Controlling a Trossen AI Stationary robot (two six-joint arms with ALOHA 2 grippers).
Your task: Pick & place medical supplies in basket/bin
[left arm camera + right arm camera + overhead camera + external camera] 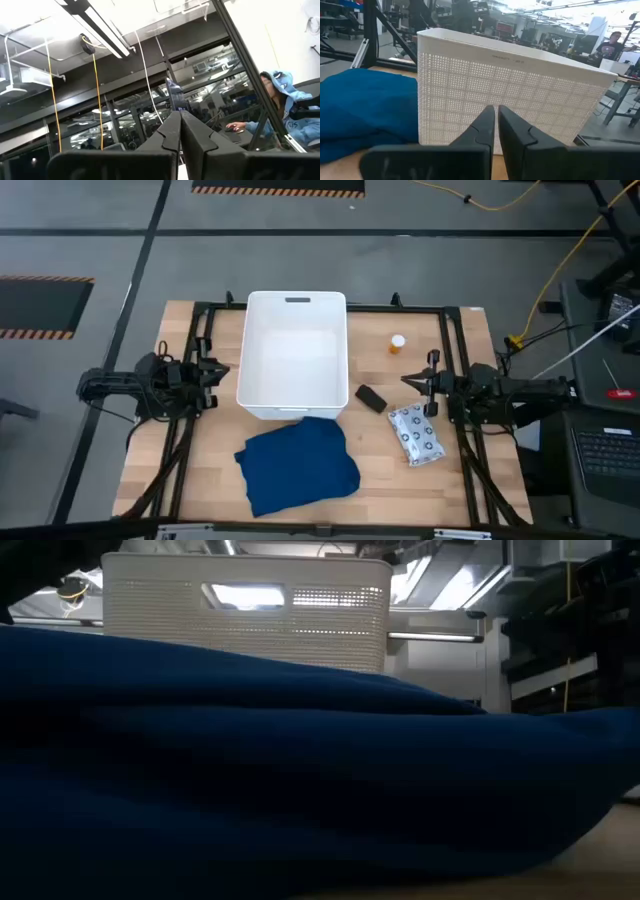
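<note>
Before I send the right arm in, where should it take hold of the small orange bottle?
Grip the orange bottle across its body, just under the white cap, coming straight down from above. It appears to stand upright with clear table around it, apart from the white tub and the black oblong. The right gripper waits nearby, fingers nearly shut.

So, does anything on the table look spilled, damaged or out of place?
Nothing looks spilled or broken. The blue cloth lies crumpled, one edge against the empty white tub. The orange bottle, black oblong and dotted packet lie apart on the table.
</note>
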